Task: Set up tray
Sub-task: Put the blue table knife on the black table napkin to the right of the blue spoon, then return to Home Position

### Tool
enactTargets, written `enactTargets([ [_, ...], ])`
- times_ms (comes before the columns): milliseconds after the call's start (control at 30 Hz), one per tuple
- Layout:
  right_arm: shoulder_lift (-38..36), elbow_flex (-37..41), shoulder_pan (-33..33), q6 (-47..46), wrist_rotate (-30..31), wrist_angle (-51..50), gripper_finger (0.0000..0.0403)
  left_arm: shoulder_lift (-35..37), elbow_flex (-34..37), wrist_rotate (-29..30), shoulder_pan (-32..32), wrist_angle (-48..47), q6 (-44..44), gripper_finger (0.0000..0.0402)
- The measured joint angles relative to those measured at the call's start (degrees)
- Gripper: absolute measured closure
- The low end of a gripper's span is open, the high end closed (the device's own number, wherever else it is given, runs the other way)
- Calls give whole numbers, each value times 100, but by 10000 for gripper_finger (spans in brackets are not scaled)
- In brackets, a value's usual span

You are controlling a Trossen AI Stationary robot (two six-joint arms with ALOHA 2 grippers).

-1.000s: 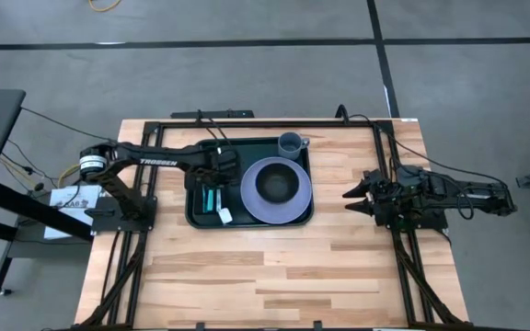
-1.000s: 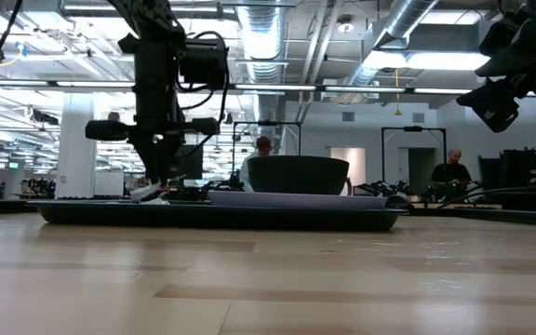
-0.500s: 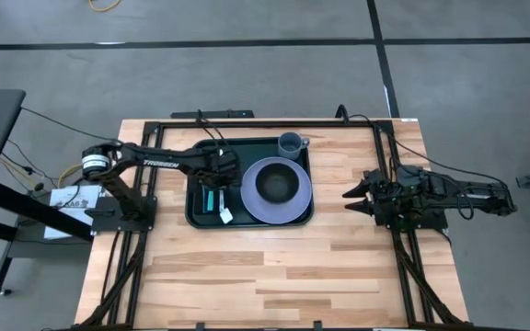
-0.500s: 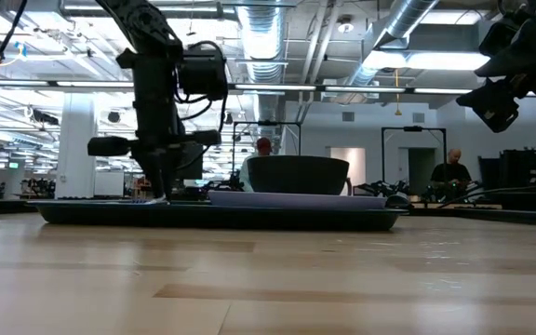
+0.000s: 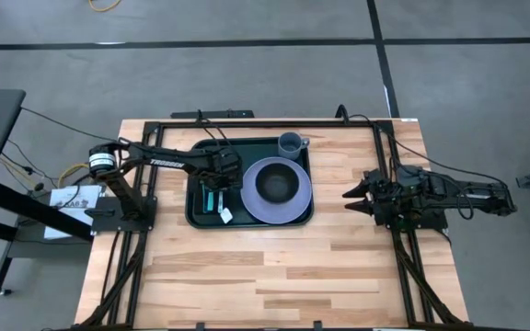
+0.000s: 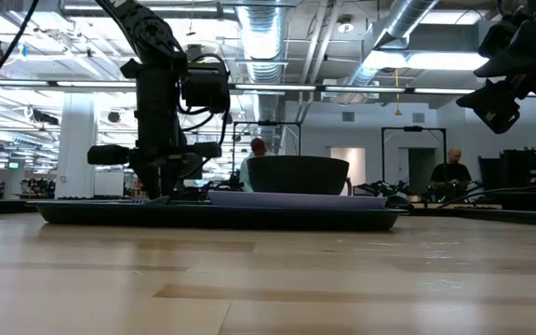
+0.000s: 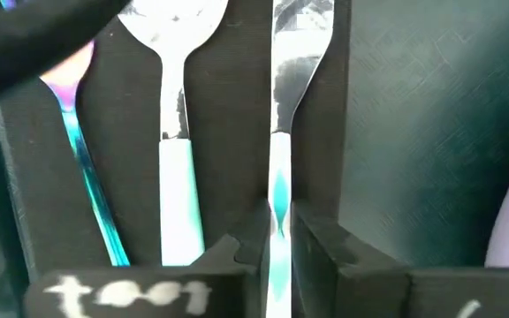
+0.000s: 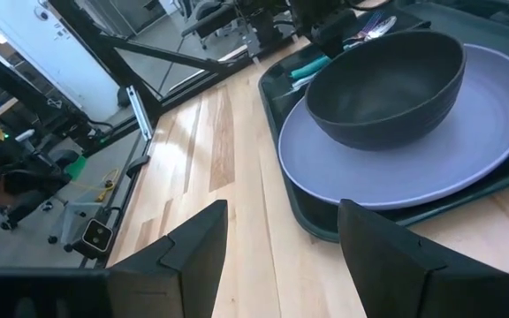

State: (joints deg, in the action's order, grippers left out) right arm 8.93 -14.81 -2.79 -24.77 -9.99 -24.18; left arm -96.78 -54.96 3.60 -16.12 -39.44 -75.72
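Dark green tray (image 5: 194, 213) at table centre, slightly toward far edge, long side parallel to near edge. On tray's right half: lavender plate (image 5: 277, 188) w/ dark bowl (image 5: 277, 183) on it. On left half: black napkin (image 7: 228, 115) carrying utensils w/ teal-and-white handles – spoon (image 7: 173, 132), another utensil (image 7: 281, 150) beside it, a third w/ iridescent handle (image 7: 82, 150) at napkin's other side. Blue-grey cup (image 5: 290, 143) in tray's far right corner. Left gripper (image 5: 213, 196) down over napkin, fingers (image 7: 325, 256) closed to a narrow gap around handle of middle-right utensil, seemingly pinching it. Right gripper (image 5: 350, 195) hovering near right edge, well apart from tray, fingers (image 8: 387, 256) spread wide, holding nothing. Beyond table: two people in room's background, low view.
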Motion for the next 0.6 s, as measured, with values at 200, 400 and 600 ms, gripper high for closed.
enactTargets([
  [200,2,0,0,-27,-1,-38,198,0,0,20,0,-9,26,343],
  [400,0,0,0,-6,-19,-71,198,0,0,22,2,-10,46,318],
  [600,0,0,14,151,-112,-68,198,0,-124,-16,15,-160,179,307],
])
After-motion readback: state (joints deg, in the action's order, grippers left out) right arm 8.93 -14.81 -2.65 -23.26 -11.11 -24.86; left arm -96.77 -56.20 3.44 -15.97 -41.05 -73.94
